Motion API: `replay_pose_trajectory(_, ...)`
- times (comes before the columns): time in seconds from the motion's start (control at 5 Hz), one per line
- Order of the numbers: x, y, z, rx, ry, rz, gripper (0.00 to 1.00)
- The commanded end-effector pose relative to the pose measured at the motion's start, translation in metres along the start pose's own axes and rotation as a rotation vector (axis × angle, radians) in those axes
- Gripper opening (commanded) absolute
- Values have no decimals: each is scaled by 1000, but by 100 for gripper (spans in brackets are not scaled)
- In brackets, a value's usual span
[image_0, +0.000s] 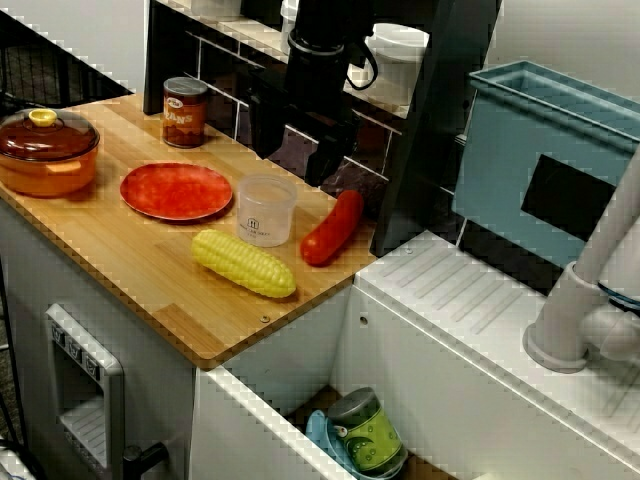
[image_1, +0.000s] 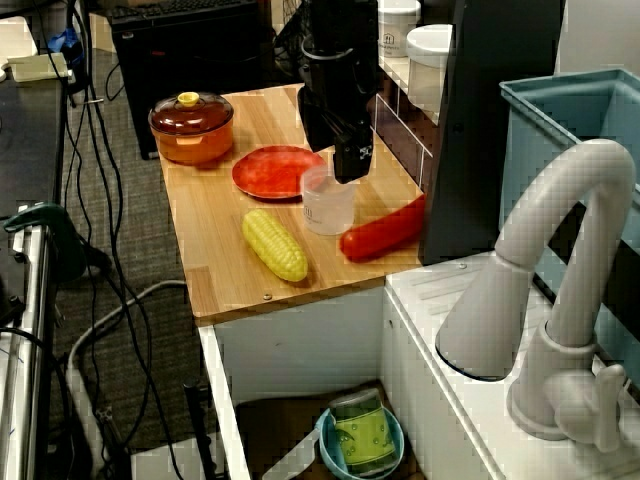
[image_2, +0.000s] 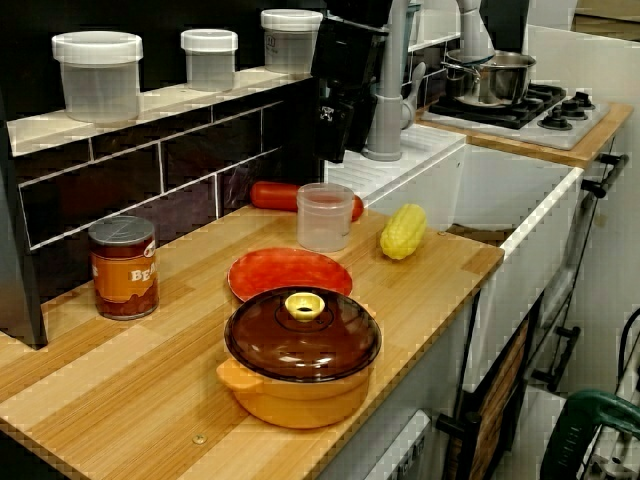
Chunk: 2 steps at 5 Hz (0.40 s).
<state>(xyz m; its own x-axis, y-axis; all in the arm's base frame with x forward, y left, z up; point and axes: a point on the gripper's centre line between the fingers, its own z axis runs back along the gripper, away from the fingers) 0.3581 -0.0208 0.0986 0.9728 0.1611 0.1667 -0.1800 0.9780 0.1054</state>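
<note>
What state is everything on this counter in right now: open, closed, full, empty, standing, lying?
clear cup: upright, empty, no lid.
gripper: open, holding nothing, above the clear cup.
orange pot: lid on.
red plate: empty.
soup can: upright.
corn: lying on its side.
long red vegetable: lying flat.
shelf jars: lids on.

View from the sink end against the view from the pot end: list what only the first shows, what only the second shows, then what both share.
Only the view from the sink end: the green tin in a blue bowl, the blue bin, floor cables. Only the view from the pot end: the soup can, the stove with its steel pan. Both: lidded pot, red plate, clear cup, corn, red pepper, and the tool near the cup.
</note>
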Motion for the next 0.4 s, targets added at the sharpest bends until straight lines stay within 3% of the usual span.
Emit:
replay_pose_trajectory(0.0, 6, 1, -10, 44, -55, 9, 100)
replay_pose_trajectory(0.2, 2, 2, -16, 62, -63, 9, 100)
